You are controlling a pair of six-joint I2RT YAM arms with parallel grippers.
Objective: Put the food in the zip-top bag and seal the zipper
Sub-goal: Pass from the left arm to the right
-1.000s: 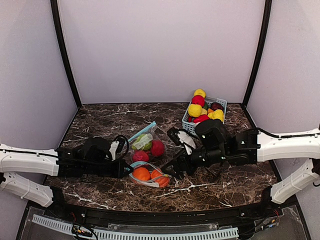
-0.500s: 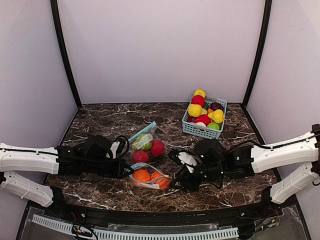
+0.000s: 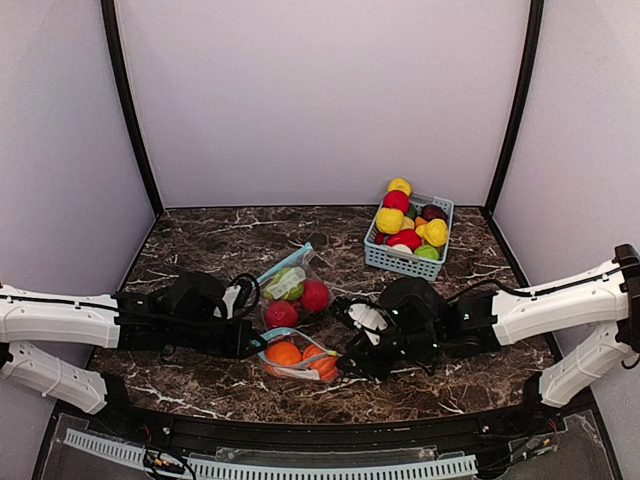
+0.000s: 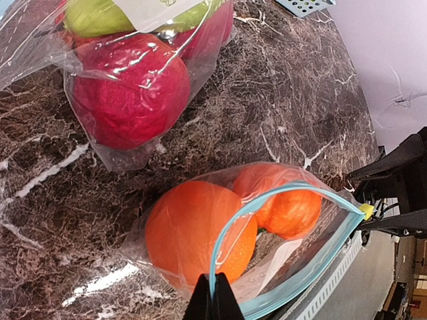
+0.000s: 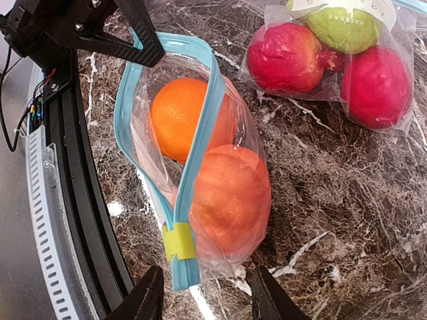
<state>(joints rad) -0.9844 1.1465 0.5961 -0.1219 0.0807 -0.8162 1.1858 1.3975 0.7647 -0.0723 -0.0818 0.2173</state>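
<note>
My left jaws pinch one end of the zip-top bag [image 3: 300, 358], whose zipper [image 5: 201, 127] runs lengthwise toward my spread right jaws.

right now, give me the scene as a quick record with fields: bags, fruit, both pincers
near bag: lying on the marble table, two oranges inside
zipper: blue, mouth gaping, not sealed
slider: yellow, at the end towards the right arm
left pincer: shut on the near bag's zipper edge, at the end opposite the slider
right pincer: open, fingers either side of the slider end, not gripping
far bag: red and green fruit inside, just behind the near bag
basket: light blue, far right, heaped with fruit
</note>
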